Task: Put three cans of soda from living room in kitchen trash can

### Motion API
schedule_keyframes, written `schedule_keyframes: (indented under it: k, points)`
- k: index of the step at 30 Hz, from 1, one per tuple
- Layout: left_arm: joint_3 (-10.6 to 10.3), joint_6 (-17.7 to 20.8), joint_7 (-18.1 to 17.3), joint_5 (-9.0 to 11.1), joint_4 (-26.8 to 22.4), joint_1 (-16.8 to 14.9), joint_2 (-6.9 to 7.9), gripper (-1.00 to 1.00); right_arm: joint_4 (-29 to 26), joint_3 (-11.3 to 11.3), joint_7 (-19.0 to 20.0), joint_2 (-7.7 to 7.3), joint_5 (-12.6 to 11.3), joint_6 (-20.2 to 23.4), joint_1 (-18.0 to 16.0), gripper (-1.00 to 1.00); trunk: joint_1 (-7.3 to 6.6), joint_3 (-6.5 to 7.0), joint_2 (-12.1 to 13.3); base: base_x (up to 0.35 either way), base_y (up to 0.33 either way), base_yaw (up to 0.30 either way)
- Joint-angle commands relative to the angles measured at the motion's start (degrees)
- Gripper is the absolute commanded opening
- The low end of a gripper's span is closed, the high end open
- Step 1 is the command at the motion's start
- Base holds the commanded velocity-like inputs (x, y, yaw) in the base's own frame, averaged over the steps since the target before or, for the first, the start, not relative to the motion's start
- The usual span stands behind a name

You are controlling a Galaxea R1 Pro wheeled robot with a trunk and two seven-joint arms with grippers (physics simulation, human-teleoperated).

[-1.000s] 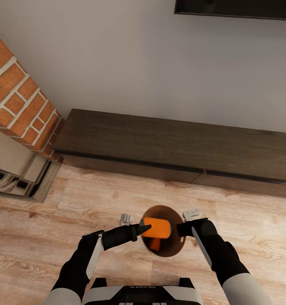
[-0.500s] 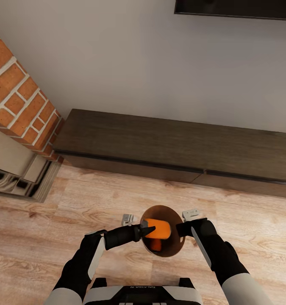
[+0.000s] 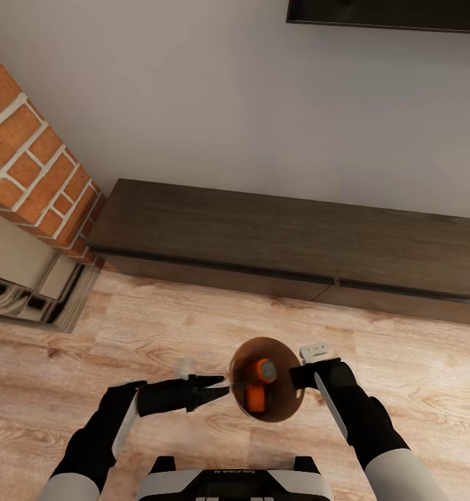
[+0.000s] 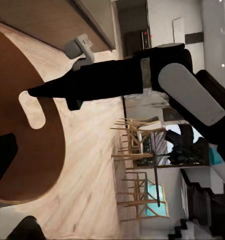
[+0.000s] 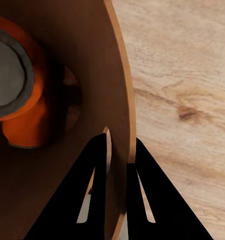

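Pinching the rim of the tash can (image 3: 285, 410), the right tool (image 3: 303, 376) carries it off the floor so cans drop straight in. Two orange soda cans (image 3: 260, 384) lie inside; the left tool (image 3: 219, 386), empty with jaws apart, hovers beside the rim.

Open plank floor (image 3: 158, 327) lies all around the trash can (image 3: 288, 410). Its mouth is partly taken up by two orange cans (image 3: 260, 386). The right tool (image 3: 299, 376) straddles the can wall; the left tool (image 3: 217, 387) hangs just beside the rim. The low cabinet (image 3: 276, 240) and brick chimney (image 3: 36, 167) close off the far side.
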Motion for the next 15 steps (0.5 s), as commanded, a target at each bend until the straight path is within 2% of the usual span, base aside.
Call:
schedule_keyframes:
  k: [1,2,4,5,7,8,10,11,12,13,15]
  points:
    - [0.39,-0.03,-1.07,0.01,1.04,0.0,1.88,1.0,-0.01,-0.06,0.79,0.02,-1.26,0.02,-0.01,-1.0,0.0,0.0,0.0,0.0,0.0,0.0]
    - [1.73,-0.15,-2.58,0.0,3.56,0.0,5.25,1.0,-0.02,-0.06,0.83,0.03,-1.27,0.02,-0.01,-1.0,0.0,0.0,0.0,0.0,0.0,0.0]
    - [4.71,-1.27,-3.51,-0.02,7.09,0.0,8.39,1.0,-0.05,-0.06,0.87,0.03,-1.3,0.02,-0.01,-1.0,0.0,0.0,0.0,0.0,0.0,0.0]
    - [8.56,-3.7,-4.11,-0.06,10.99,0.0,11.09,1.0,-0.08,-0.06,0.91,0.03,-1.33,0.01,-0.01,-1.0,0.0,0.0,0.0,0.0,0.0,0.0]
    - [12.68,-7.68,-4.49,-0.1,15.44,0.0,13.49,1.0,-0.17,-0.06,0.94,0.03,-1.35,0.01,-0.01,-1.0,0.0,0.0,0.0,0.0,0.0,0.0]
    - [16.67,-12.85,-4.75,-0.13,20.58,0.0,15.9,1.0,-0.24,-0.06,0.95,0.04,-1.36,0.01,-0.01,-1.0,0.0,0.0,0.0,0.0,0.0,0.0]
    - [20.12,-18.36,-4.9,-0.15,26.14,0.0,18.34,1.0,-0.28,-0.06,0.96,0.04,-1.37,-0.02,-0.01,-1.0,0.0,0.0,0.0,0.0,0.0,0.0]
    - [22.71,-23.23,-4.95,-0.13,31.32,0.0,20.55,1.0,-0.31,-0.06,0.97,0.04,-1.38,-0.13,-0.01,-1.0,0.0,0.0,0.0,0.0,0.0,0.0]
    - [24.41,-26.88,-5.01,-0.1,34.95,0.0,22.15,1.0,-0.33,-0.06,0.97,0.04,-1.38,-0.95,-0.01,-1.0,0.0,0.0,0.0,0.0,0.0,0.0]
    - [25.51,-29.21,-5.02,-0.08,37.25,0.0,23.17,1.0,-0.34,-0.06,0.98,0.04,-1.38,-2.18,-0.01,-1.0,0.0,0.0,0.0,0.0,0.0,0.0]
    - [26.55,-31.21,-4.67,-0.08,39.36,0.0,24.06,1.0,-0.27,-0.01,0.98,0.04,-1.4,-3.67,-0.01,-1.0,0.0,0.0,0.0,0.0,0.0,0.0]
